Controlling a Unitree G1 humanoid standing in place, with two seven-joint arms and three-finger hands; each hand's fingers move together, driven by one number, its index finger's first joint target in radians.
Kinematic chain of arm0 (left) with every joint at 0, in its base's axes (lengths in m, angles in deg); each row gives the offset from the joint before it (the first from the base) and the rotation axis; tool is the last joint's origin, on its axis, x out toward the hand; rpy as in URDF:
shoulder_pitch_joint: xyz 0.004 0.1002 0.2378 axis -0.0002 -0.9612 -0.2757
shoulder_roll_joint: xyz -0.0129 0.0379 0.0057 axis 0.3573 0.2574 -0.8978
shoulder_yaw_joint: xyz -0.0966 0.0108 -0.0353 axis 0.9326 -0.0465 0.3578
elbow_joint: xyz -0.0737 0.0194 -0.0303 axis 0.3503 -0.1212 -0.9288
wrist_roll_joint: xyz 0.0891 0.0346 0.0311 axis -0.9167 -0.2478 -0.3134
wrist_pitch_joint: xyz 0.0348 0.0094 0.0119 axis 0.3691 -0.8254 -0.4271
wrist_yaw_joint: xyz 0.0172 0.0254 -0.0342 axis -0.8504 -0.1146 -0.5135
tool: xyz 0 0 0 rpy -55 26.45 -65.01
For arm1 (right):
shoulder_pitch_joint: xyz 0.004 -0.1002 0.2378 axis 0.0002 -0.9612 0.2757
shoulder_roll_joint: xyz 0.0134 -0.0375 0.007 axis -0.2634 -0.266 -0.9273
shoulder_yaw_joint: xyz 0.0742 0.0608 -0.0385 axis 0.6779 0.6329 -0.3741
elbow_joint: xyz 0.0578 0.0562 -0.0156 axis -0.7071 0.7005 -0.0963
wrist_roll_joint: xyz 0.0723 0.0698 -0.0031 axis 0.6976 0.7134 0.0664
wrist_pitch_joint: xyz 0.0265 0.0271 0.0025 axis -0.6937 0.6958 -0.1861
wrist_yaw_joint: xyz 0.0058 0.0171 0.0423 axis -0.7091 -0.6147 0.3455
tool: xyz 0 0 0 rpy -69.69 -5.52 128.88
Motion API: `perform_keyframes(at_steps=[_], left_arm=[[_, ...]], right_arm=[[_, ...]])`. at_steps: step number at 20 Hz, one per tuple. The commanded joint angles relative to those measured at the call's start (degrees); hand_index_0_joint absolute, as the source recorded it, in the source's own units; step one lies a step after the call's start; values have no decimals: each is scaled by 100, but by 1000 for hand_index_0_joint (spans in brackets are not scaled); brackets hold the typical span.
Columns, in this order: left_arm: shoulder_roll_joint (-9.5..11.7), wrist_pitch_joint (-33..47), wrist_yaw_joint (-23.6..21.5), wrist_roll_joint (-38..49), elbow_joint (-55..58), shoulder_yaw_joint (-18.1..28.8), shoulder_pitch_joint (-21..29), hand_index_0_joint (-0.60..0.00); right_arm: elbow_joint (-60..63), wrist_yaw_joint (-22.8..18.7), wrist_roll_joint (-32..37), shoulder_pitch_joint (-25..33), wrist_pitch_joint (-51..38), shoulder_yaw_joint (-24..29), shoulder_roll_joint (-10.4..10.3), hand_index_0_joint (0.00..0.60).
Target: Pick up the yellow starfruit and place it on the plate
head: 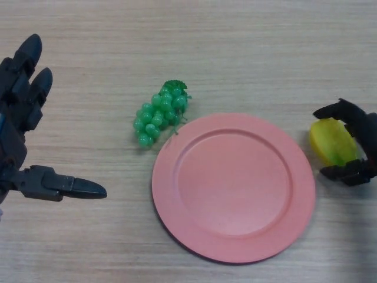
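Note:
The yellow starfruit (pixel 333 141) lies on the wooden table just right of the pink plate (pixel 234 186). My right hand (pixel 359 141) comes in from the right edge with its fingers and thumb curled round the starfruit, one above it and one below. The fruit rests at table level, beside the plate's right rim and apart from it. My left hand (pixel 23 127) hovers at the far left with fingers straight and thumb spread, holding nothing.
A bunch of green grapes (pixel 159 113) lies on the table touching the plate's upper left rim. Bare wood-grain table surrounds the plate on all sides.

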Motion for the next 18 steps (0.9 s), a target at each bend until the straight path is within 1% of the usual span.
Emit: perform_keyframes(at_steps=[1,3,4,6,7,9,10,11,12,13,14,15,16,17,18], left_arm=[[249,598,-142,120,276,395,183,0],[254,620,-124,136,256,440,172,0],[277,583,-123,152,256,455,203,0],[283,549,-99,172,280,456,187,0],[282,558,-91,147,284,442,176,0],[283,555,-77,148,275,453,192,0],[280,522,-55,190,286,471,178,0],[282,499,-52,197,298,470,176,0],[289,453,-56,222,332,485,190,0],[295,448,-59,210,347,486,190,0],[304,363,-58,228,375,480,211,0],[294,369,-70,222,378,470,218,0],[266,426,-72,218,403,459,188,0],[252,457,-70,225,416,459,173,0],[257,496,-86,194,406,433,192,0]], right_arm=[[-47,-661,-188,409,-503,223,372,600],[-182,-670,-346,346,-369,252,376,600],[-452,-598,-6,301,-248,418,280,600],[-785,-540,121,262,-90,439,288,600],[-953,-447,276,221,-13,499,248,600],[-1406,-348,283,156,199,482,280,600],[-1893,-136,475,27,407,517,176,600],[-2126,-25,535,-34,512,509,136,600],[-2668,248,825,-199,799,492,-53,600],[-2965,435,1029,-275,978,486,-157,600],[-3364,425,994,-372,1164,348,-282,600],[-3567,454,967,-432,1217,288,-332,600],[-4061,667,1131,-643,1522,142,-573,600],[-4210,631,1013,-720,1509,37,-618,600],[-4602,835,1096,-927,1797,-107,-830,600]])
